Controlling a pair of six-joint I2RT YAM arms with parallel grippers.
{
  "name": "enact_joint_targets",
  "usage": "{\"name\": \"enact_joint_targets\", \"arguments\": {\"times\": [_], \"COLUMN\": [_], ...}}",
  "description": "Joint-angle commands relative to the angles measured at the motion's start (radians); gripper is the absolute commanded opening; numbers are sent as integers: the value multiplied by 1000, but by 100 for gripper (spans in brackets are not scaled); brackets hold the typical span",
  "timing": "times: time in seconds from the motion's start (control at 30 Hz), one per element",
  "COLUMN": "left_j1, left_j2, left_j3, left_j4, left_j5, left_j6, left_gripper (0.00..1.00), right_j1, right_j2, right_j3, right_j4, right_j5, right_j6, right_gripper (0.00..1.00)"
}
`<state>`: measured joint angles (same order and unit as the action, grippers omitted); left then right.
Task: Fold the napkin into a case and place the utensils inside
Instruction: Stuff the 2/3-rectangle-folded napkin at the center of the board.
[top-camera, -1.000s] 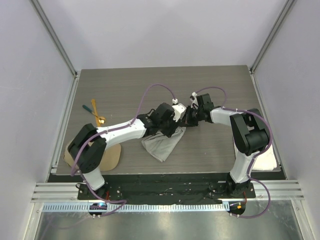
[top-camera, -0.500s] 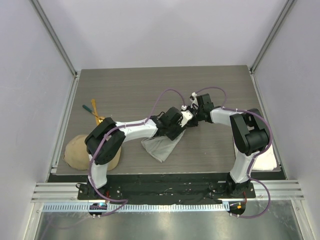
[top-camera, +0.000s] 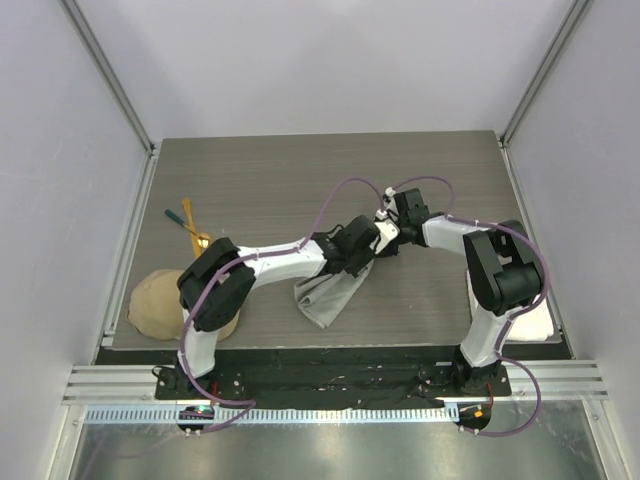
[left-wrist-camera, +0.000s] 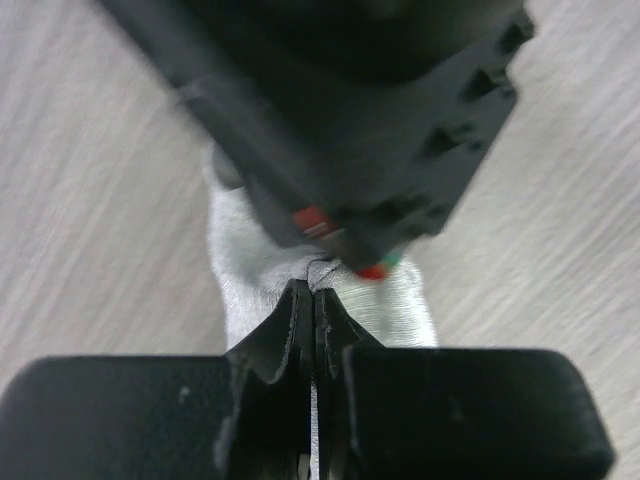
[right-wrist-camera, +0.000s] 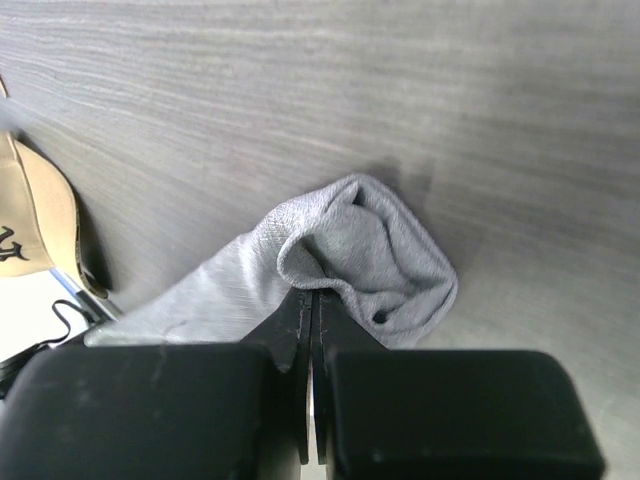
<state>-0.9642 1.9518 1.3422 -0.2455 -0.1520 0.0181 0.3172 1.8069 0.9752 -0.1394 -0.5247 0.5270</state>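
Observation:
The light grey napkin (top-camera: 323, 294) lies bunched in the middle of the table, its far corner lifted where both grippers meet. My left gripper (top-camera: 366, 253) is shut on that cloth edge; in the left wrist view its tips (left-wrist-camera: 313, 292) pinch the napkin (left-wrist-camera: 248, 262) right under the right gripper's body. My right gripper (top-camera: 384, 240) is also shut, nipping a rolled fold of the napkin (right-wrist-camera: 372, 243) at its tips (right-wrist-camera: 312, 293). The utensils lie crossed at the far left: an orange-handled piece (top-camera: 187, 208) and a teal-handled piece (top-camera: 172, 214).
A tan cap (top-camera: 160, 303) sits at the near left corner by the left arm's base, and shows at the left edge of the right wrist view (right-wrist-camera: 35, 225). A white towel (top-camera: 538, 322) lies at the near right edge behind the right arm.
The left arm swung right across the napkin to the right gripper, and its jaws went from open to shut on the cloth edge. The right gripper stayed put.

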Motion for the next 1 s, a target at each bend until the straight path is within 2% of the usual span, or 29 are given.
{"name": "enact_joint_targets", "arguments": {"times": [0.0,0.3,0.43,0.57,0.83,0.97], "left_j1": [-44,-61,-62,-73,-88,-88], "left_j2": [42,22,25,15,12,2], "left_j3": [34,-43,-44,-84,-110,-110], "left_j4": [-2,77,83,130,121,129], "left_j5": [-17,-70,-138,-204,-342,-351], "left_j6": [-49,-113,-171,-213,-273,-296], "left_gripper": [0,0,0,0,0,0], "right_j1": [13,14,13,11,-18,-23], "right_j2": [-78,-124,-126,-168,-254,-247], "right_j3": [-3,-4,-38,-66,-86,-89], "right_j4": [-55,-77,-66,-54,-60,-66], "right_j5": [-9,-21,-44,-28,23,15], "right_j6": [41,83,97,113,130,133], "right_gripper": [3,5,5,5,5,6]}}
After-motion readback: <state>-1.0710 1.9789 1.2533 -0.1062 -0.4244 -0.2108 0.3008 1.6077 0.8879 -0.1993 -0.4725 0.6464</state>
